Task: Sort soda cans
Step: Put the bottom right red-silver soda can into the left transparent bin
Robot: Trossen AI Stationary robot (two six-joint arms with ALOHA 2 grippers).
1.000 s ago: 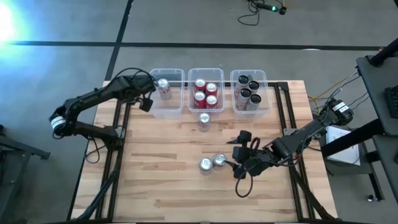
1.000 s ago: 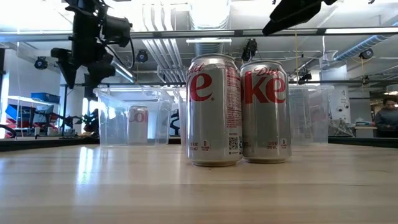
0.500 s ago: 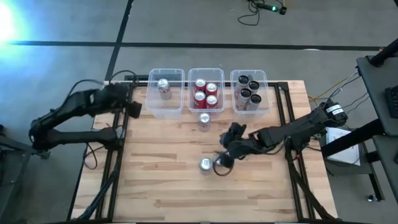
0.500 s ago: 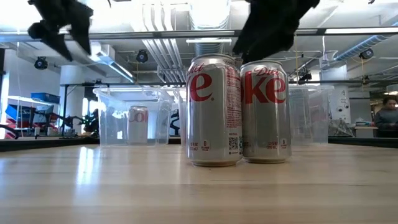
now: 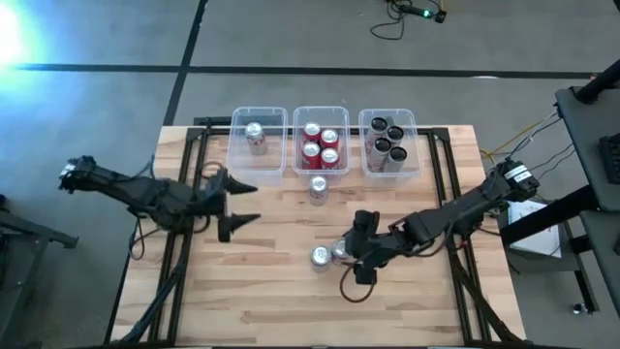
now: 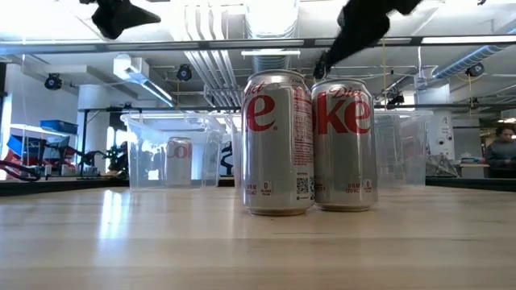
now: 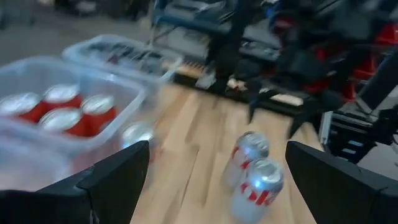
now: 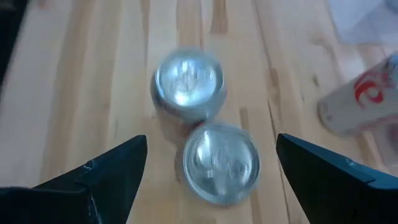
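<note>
Since earlier, left gripper [image 5: 235, 204] swung back from bins to table's 9 o'clock, jaws spread, empty. Right gripper [image 5: 356, 254], jaws spread, hovers over two silver cans [image 5: 330, 253] at centre (touching pair): straddle one only, w/o nudging its neighbour.

Three clear bins [image 5: 260, 171] along wooden table's [image 5: 271, 291] far edge.

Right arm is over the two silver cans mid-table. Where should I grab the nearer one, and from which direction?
Take the silver can nearest the right gripper, upright and touching its twin. Come straight down and close the open fingers on its round sides below the rim. Set the fingers across the free sides, not along the line joining the pair, since the twin probably blocks a finger there.
</note>
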